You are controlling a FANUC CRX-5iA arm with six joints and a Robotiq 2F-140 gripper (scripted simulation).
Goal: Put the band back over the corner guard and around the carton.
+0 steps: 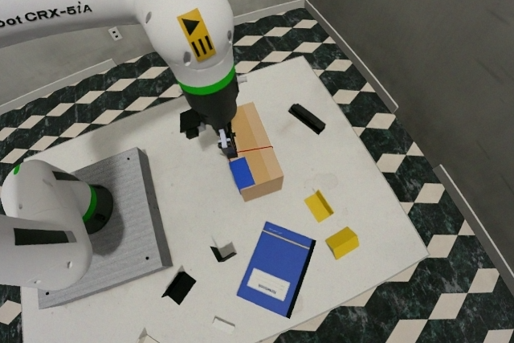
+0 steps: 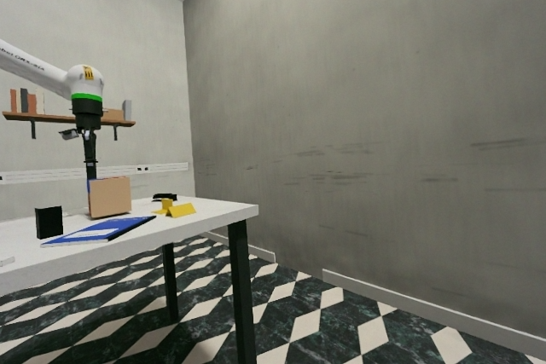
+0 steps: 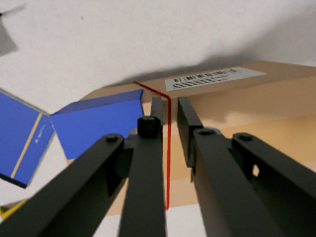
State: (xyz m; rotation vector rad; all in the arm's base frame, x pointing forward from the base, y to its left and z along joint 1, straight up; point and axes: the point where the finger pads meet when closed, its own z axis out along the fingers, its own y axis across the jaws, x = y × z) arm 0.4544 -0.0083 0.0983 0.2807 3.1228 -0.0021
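The tan carton (image 1: 265, 187) (image 2: 110, 197) (image 3: 276, 129) lies on the white table, looking about level. The blue corner guard (image 1: 242, 173) (image 3: 101, 120) is folded over its long upper edge near one end. The thin red band (image 1: 256, 149) (image 3: 168, 173) crosses the top beside the guard's inner edge, not over the guard. In the wrist view the band bends at the upper edge and slants down the side toward the guard. My gripper (image 1: 233, 155) (image 2: 91, 177) (image 3: 169, 112) is at this edge, open by a narrow gap, with the band running between its fingertips. Contact is unclear.
A blue notebook (image 1: 275, 262) (image 2: 101, 229), two yellow angle pieces (image 1: 319, 206) (image 1: 342, 242) and two black ones (image 1: 222, 252) (image 1: 179, 287) lie beyond the guard's end. A black object (image 1: 307, 118) lies beyond the carton. The robot's grey base plate (image 1: 140, 214) is on the other side.
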